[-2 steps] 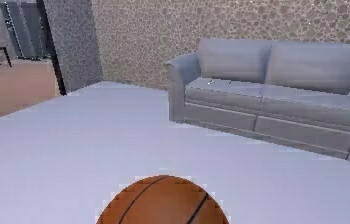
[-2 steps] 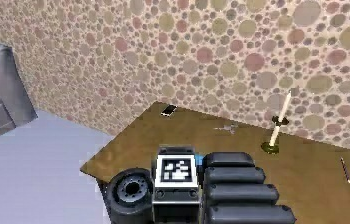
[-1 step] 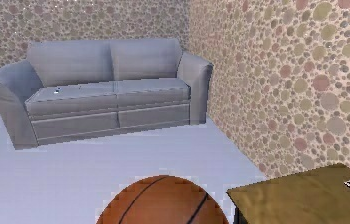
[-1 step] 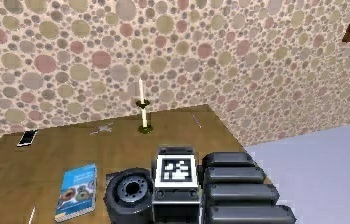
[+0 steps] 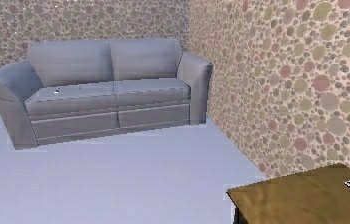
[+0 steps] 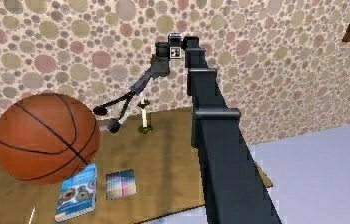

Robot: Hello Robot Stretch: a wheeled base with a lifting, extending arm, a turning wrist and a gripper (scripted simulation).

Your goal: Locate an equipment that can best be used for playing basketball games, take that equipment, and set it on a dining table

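Dark arm reaches over the table, fingers near the basketball; whether they hold anything cannot be told

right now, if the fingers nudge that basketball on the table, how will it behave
The basketball is round on a flat table, so it would likely roll. It looks big beside the thin fingers, so probably awkward to grip.

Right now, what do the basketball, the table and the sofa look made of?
Basketball: orange-brown rubber or leather, likely; dark seam lines, slight sheen.
Table: wood, it seems; brown top with faint grain, matte.
Sofa: grey-blue upholstery, fabric or soft leather; smooth padded cushions leave it open.
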